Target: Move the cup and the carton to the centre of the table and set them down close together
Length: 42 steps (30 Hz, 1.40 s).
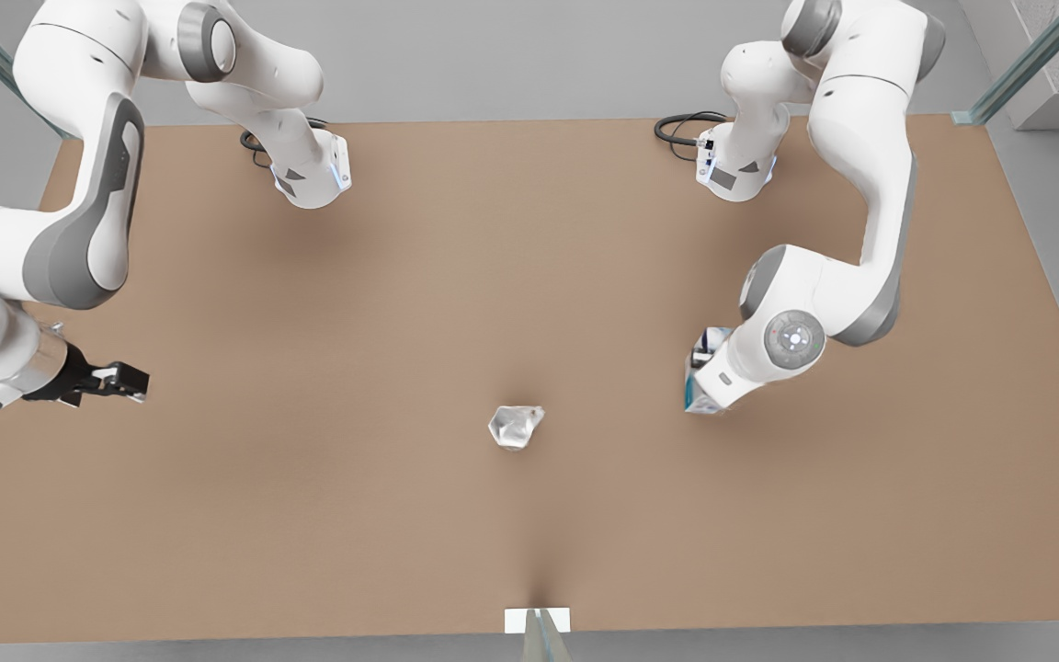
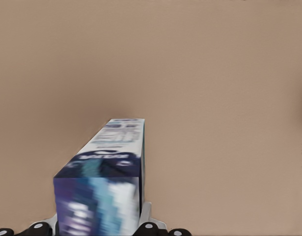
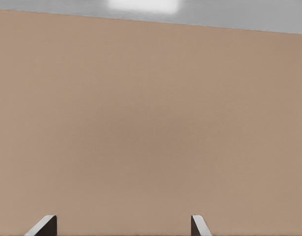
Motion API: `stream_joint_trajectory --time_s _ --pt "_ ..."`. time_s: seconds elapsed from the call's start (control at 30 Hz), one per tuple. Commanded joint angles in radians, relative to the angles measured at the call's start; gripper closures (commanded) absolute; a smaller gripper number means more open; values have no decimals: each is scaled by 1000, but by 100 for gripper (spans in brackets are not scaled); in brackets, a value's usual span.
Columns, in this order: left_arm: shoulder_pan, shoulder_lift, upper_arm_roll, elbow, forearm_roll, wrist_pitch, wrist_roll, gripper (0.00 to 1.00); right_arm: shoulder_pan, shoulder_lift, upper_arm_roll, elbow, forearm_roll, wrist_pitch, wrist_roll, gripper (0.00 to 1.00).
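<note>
Front view: the cup is resting just below centre of the table, while the left gripper at centre right is pinching the carton. Left wrist view: the carton is sitting clamped between the fingers. Right wrist view: the right gripper, at the front view's left edge, is hovering spread apart.

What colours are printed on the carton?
White with dark blue and teal panels on the carton, clearest in the left wrist view.
</note>
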Motion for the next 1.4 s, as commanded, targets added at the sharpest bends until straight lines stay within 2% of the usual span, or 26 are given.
stream_joint_trajectory --time_s 0.0,0.13,0.27,0.4,0.53,0.7,0.8,1.13,1.2,1.37 --pt "-5 0 0 1 -99 0 -19 39 0 0 0 0 2 0 0 0" --pt "-60 5 -9 5 -179 7 -260 39 0 5 -2 0 0 15 -2 0" --pt "-60 -20 -107 5 -180 -2 -536 39 0 5 -17 2 0 29 -5 0" --pt "-83 5 -153 26 -182 17 -818 39 2 3 -17 2 2 28 -5 0" --pt "-146 72 -155 87 -182 52 -1047 39 0 5 -17 2 2 29 -5 0" --pt "-256 210 -144 247 -167 92 -1289 40 0 6 -17 0 0 45 -5 0" --pt "-316 281 -143 327 -67 122 -1430 40 0 6 -17 2 0 45 -5 0" --pt "-379 311 -137 331 87 90 -1513 39 0 14 -17 2 2 48 -2 0" --pt "-419 311 -80 331 85 89 -1518 39 0 14 -17 2 2 57 -3 0" --pt "-428 311 -80 331 130 92 -1553 39 0 14 -18 2 2 58 -3 0"
